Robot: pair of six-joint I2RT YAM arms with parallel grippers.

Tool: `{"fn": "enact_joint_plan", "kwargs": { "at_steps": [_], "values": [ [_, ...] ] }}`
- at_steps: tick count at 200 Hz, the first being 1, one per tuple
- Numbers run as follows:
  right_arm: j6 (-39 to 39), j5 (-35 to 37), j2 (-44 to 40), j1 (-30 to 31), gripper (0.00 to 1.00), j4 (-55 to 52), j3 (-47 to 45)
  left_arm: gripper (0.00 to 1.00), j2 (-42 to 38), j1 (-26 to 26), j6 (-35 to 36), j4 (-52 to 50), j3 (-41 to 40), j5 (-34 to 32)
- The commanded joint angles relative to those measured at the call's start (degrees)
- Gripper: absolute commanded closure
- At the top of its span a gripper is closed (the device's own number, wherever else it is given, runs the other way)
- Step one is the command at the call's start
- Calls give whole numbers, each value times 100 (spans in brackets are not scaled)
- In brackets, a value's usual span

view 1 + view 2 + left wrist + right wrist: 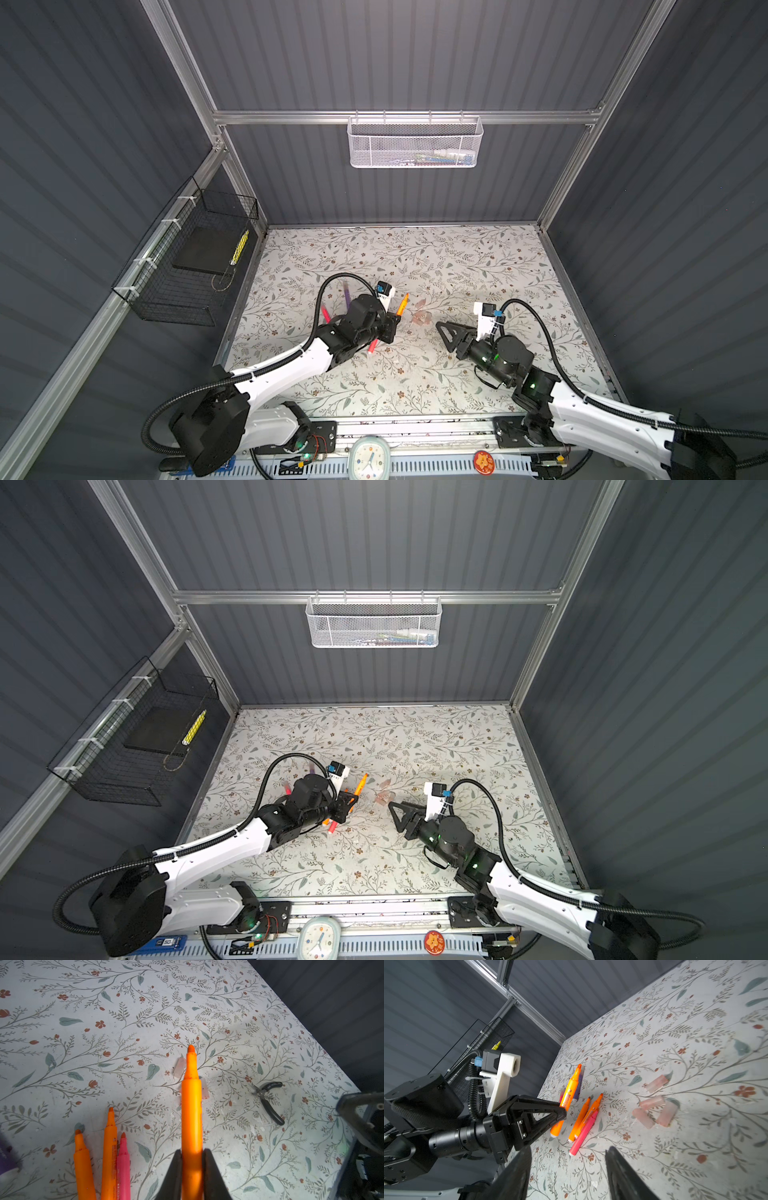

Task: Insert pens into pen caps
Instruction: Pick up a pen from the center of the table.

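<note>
Currently the left gripper point(192, 1155) pinches an orange pen point(191, 1105) by its barrel, tip pointing toward the pen caps point(654, 1105). These lie clustered on the table point(83, 1043). Right gripper point(568, 1153): jaws spread, empty. Remaining pens point(583, 1124) lie loose beside the left gripper.

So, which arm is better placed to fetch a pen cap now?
Right. The right gripper is open, empty and near the pen caps; the left gripper is shut on an orange pen.
</note>
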Motion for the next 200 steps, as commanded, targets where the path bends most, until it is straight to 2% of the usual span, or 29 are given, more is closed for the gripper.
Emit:
{"fn": "enact_joint_plan", "kwargs": {
  "at_steps": [1,58,150,200],
  "values": [
    [-122,217,444,244,39,847,182,85,-197,-46,116,278,-252,275],
    [255,40,1900,367,36,1509,608,86,-352,-52,107,398,-382,415],
    [452,81,2759,345,37,1632,1208,86,-475,-54,75,554,-485,754],
    [496,-234,3545,245,42,1584,1808,85,-525,-49,77,579,-506,839]
  ]
}}
